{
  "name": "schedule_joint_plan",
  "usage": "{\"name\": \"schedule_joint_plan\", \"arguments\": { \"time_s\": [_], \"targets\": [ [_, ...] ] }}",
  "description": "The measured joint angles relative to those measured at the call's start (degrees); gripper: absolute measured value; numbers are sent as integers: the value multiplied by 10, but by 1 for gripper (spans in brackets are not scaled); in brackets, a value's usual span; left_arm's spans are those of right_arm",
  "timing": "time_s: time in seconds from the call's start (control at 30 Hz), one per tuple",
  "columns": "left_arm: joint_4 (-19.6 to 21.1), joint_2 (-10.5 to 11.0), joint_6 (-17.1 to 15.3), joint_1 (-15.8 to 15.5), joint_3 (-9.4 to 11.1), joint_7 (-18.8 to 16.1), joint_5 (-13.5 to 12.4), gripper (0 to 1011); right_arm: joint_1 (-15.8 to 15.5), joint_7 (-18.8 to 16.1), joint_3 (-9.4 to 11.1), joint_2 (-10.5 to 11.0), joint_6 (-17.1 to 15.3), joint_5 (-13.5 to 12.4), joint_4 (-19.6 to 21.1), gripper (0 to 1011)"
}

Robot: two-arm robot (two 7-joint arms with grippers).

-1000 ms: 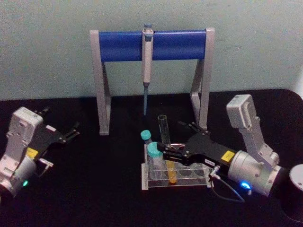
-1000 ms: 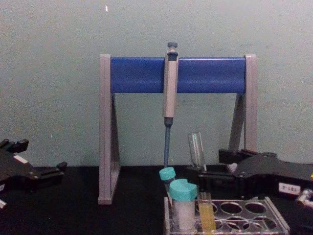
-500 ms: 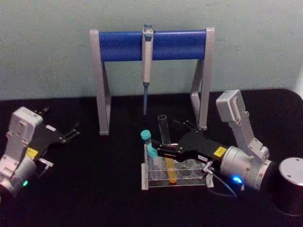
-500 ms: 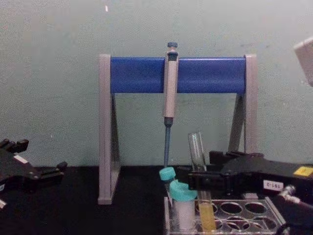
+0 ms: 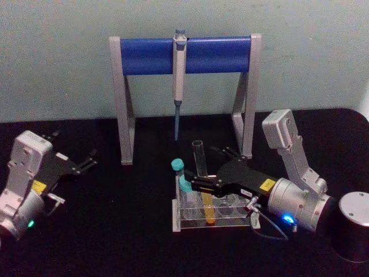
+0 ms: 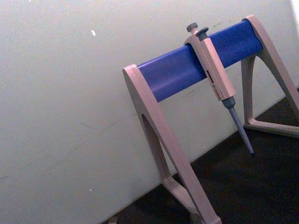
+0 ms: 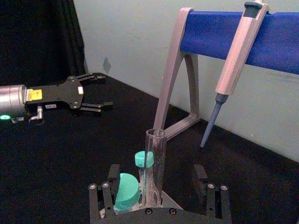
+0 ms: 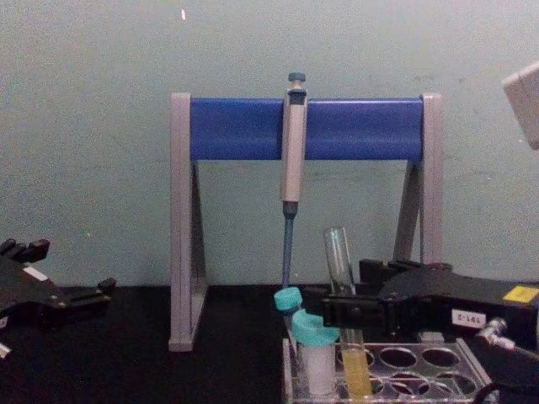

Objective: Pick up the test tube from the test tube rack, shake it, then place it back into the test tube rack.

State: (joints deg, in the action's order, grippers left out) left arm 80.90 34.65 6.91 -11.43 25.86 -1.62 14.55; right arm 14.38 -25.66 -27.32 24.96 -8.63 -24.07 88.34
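Nearest the robot, the test tube rack (image 5: pixel 230 224) sits low on the black table (image 5: pixel 115 231). The test tube (image 5: pixel 200 158) stands in a front hole, leaning slightly, with its yellow liquid down inside the rack and its open mouth well above the top plate. The right gripper (image 7: pixel 156 172) reaches in from the right at about mid-height of the glass. In the right wrist view its jaws are spread with the tube centred between them and a gap on either side, so it has hold of nothing yet. I judge this to be the moment just ahead of the grasp, with the pick-up not yet made and the shake and return all to come. The next move calls for closing gently and squarely on the bare glass, then lifting along the tube's own line until its bottom clears the hole. The closest hazard is the teal-capped white vial (image 8: pixel 316 353) just beside the tube on the robot's left, and the small teal-capped tube (image 8: pixel 288 299) behind that. One finger comes in close to the vial's cap and could nudge it as the jaws shut. The grey cylinder (image 5: pixel 354 225) near the right forearm is a joint of that same arm, clear of the rack. Farther left, the left gripper (image 5: pixel 87 161) is parked just above the table with its fingers apart and empty, well away from the work. Behind everything stands the grey-and-blue pipette stand (image 5: pixel 150 56). Its pipette (image 5: pixel 179 75) hangs tip-down behind the rack, so a wide shake should keep forward of it.
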Motion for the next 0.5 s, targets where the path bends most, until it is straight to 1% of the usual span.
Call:
{"name": "schedule_joint_plan", "arguments": {
  "time_s": [0.1, 0.17, 0.37, 0.4, 0.47, 0.5],
  "targets": [
    [0, 0, 0, 0, 0, 0, 0, 1001, 0, 0, 0, 0, 0, 0, 0, 978],
    [0, 0, 0, 0, 0, 0, 0, 1001, 0, 0, 0, 0, 0, 0, 0, 942],
    [0, 0, 0, 0, 0, 0, 0, 1001, 0, 0, 1, 0, 0, 0, 0, 785],
    [0, 0, 0, 0, 0, 0, 0, 1001, -1, 0, 1, 0, 0, 0, 0, 737],
    [0, 0, 0, 0, 0, 0, 0, 1001, -1, 0, 1, 0, 0, 0, 0, 680],
    [0, 0, 0, 0, 0, 0, 0, 1001, -1, 0, 1, 0, 0, 0, 0, 680]
  ]
}}
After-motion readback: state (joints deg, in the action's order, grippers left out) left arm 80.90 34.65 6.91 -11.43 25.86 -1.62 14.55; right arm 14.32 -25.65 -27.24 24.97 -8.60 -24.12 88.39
